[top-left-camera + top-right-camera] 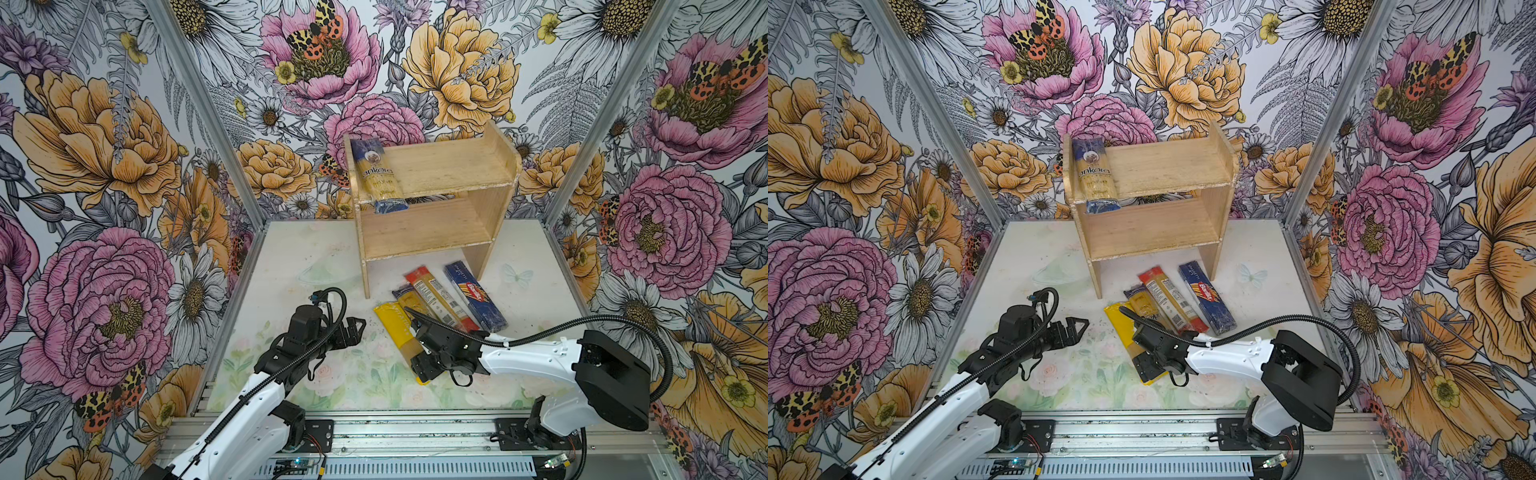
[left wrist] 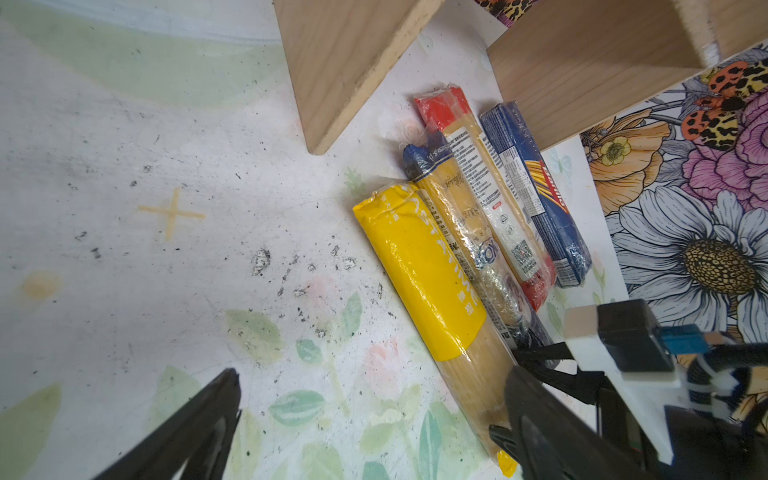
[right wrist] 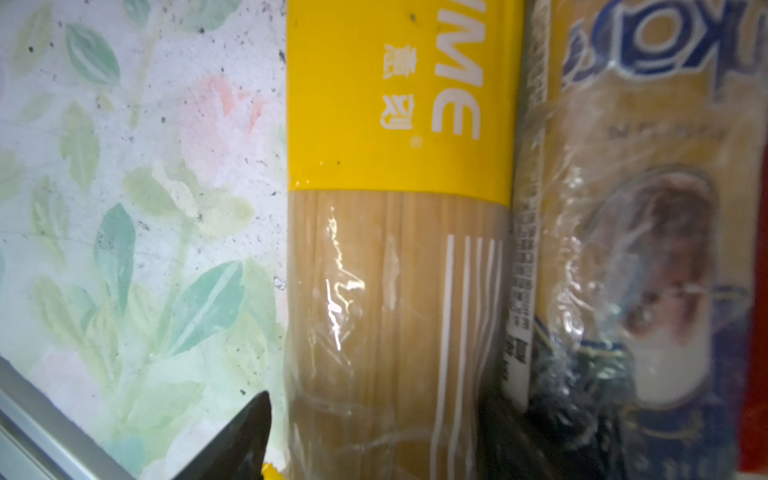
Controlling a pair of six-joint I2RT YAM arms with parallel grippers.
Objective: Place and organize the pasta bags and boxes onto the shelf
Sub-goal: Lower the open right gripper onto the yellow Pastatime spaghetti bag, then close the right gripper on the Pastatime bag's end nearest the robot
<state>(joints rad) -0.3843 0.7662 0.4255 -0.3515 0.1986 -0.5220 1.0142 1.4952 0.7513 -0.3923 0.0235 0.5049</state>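
The right claw sits low over the worktop, fingers spread to either side of the yellow bag near its clear end. A sliver of worktop shows beside one finger, so I'd say it is not pinching yet. The bag lies flat. At its 3 o'clock, side by side, lie the slim blue bag, then the red pack, then the Barilla pack, all angled toward 11 o'clock.

At 9 o'clock from the right claw, the left claw hangs over bare worktop, spread wide and holding nothing.

At 12 o'clock, at the back, stands the shelf. Only the ankara bag is on it. It lies front to back at the left end of the top tier, its blue end poking past the front edge. The lower tier looks bare.

By my reckoning one pack of five is shelved and four remain on the worktop. The yellow bag looks to be next.
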